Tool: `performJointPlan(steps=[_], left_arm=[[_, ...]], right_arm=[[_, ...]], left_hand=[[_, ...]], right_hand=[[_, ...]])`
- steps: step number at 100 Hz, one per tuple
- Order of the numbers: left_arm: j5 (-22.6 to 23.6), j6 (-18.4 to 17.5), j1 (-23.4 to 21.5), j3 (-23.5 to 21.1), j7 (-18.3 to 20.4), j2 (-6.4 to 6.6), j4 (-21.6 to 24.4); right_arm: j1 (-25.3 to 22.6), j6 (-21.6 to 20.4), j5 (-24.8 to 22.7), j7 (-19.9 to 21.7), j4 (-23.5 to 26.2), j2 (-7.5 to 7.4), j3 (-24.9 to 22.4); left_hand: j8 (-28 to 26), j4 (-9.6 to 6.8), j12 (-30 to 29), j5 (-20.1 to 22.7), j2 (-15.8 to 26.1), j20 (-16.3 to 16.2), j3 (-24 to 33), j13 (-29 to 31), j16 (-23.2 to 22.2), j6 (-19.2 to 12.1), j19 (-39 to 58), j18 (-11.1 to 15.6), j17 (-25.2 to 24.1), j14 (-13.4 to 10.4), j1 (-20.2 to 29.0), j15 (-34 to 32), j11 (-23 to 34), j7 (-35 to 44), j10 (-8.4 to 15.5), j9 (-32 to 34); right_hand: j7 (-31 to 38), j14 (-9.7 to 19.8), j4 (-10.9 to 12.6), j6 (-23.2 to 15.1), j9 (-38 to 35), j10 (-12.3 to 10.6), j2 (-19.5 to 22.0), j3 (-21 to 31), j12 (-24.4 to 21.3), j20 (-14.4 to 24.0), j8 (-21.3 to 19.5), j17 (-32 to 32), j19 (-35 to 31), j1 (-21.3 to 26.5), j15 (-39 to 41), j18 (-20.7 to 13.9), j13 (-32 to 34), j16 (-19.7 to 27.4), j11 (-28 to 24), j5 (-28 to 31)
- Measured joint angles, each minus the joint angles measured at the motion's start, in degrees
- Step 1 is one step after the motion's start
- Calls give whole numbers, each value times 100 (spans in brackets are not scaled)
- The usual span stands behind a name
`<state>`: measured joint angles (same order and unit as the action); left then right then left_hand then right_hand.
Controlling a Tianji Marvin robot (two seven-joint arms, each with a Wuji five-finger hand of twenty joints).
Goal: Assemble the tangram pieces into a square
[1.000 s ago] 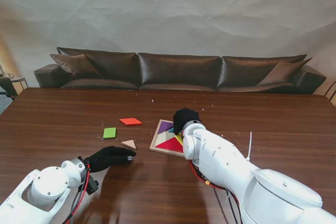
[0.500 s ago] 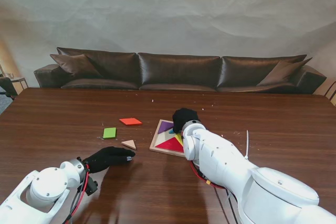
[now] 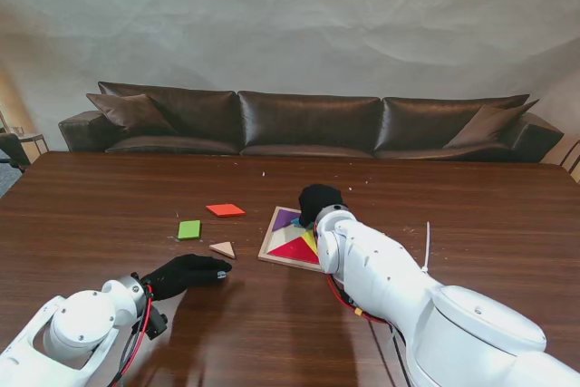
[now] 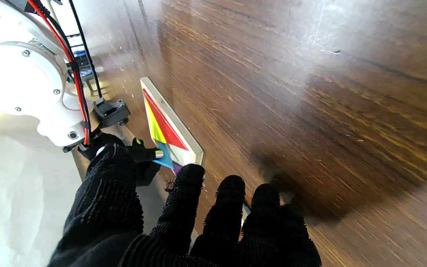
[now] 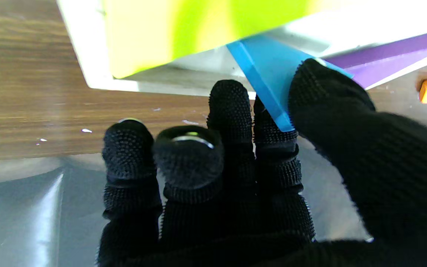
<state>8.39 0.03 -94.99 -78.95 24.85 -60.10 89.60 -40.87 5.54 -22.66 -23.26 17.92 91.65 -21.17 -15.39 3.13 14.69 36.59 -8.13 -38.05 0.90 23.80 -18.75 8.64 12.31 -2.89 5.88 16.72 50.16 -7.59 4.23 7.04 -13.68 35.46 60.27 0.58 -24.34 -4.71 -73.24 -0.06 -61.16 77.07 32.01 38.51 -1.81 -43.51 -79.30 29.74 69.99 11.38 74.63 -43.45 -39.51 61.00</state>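
The step in hand looks like seating the blue piece (image 5: 269,70) in the tray (image 3: 269,244): the right hand (image 3: 319,202) pinches it between thumb and fingers at the tray's far edge, one corner tilted over the frame between the yellow piece (image 5: 184,29) and the purple piece (image 3: 286,218). The red triangle (image 3: 294,249) already lies flat by the tray's near edge. Next, I judge, the blue piece must be lowered level into the gap without nudging its neighbours (the fit looks tight). The left hand (image 3: 186,272) hovers empty above the table near its front edge, fingers loosely together, just beside the tan triangle (image 3: 223,248). The green square (image 3: 188,229) and orange piece (image 3: 225,210) wait left of the tray, with open room around them.
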Motion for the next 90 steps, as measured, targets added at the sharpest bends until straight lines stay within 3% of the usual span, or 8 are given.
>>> performJointPlan(steps=[16,28,36,57,80,90], left_arm=[[2,16,-3,-2,3,1,7],[2,15,-2,-2,6,2,7],[2,13,6,1,15,4,1],[-7,-15,27,8,28,8,-25],[-12,-61,27,3,30,8,-46],[-16,-65,21,-2,30,6,-46]], right_arm=[[-37,123,121,24,276,-70,-220],[-140,608,440,338,891,-217,-513],[-190,869,653,398,1090,-231,-634],[-306,1760,1125,406,1210,-80,-916],[-336,2043,1452,119,810,358,-1172],[-332,2051,1468,72,723,449,-1187]], left_hand=[[0,0,0,0,0,2,0,0,0,0,0,16,0,-19,0,0,0,0,0,0],[0,0,0,0,0,4,0,0,0,0,0,20,0,-22,0,0,0,0,0,0],[0,0,0,0,0,4,0,0,0,0,0,20,0,-22,0,0,0,0,0,0],[0,0,0,0,0,-15,0,0,-1,0,20,20,0,-22,0,0,0,0,0,0],[0,0,0,0,0,-26,0,0,-1,0,35,20,0,-23,0,0,0,0,0,0],[0,0,0,0,0,-26,0,0,-1,0,23,28,0,-27,0,0,0,0,0,0]], right_hand=[[12,1,0,134,-62,11,0,2,27,0,-99,0,0,0,103,0,33,-20,-2,68],[19,-38,0,208,-74,58,0,3,86,0,-132,0,0,1,184,67,33,-76,-1,103],[40,-51,0,232,-83,75,-1,4,97,10,-134,0,0,1,247,80,34,-81,-1,106],[63,-127,0,339,-145,143,-5,5,156,128,-137,0,-39,8,378,210,44,-140,1,159],[82,-137,0,351,-147,151,-9,8,157,132,-137,0,-66,8,425,211,44,-141,2,161],[131,-140,0,352,-148,152,-162,68,157,132,-138,0,-76,5,429,211,44,-142,7,183]])
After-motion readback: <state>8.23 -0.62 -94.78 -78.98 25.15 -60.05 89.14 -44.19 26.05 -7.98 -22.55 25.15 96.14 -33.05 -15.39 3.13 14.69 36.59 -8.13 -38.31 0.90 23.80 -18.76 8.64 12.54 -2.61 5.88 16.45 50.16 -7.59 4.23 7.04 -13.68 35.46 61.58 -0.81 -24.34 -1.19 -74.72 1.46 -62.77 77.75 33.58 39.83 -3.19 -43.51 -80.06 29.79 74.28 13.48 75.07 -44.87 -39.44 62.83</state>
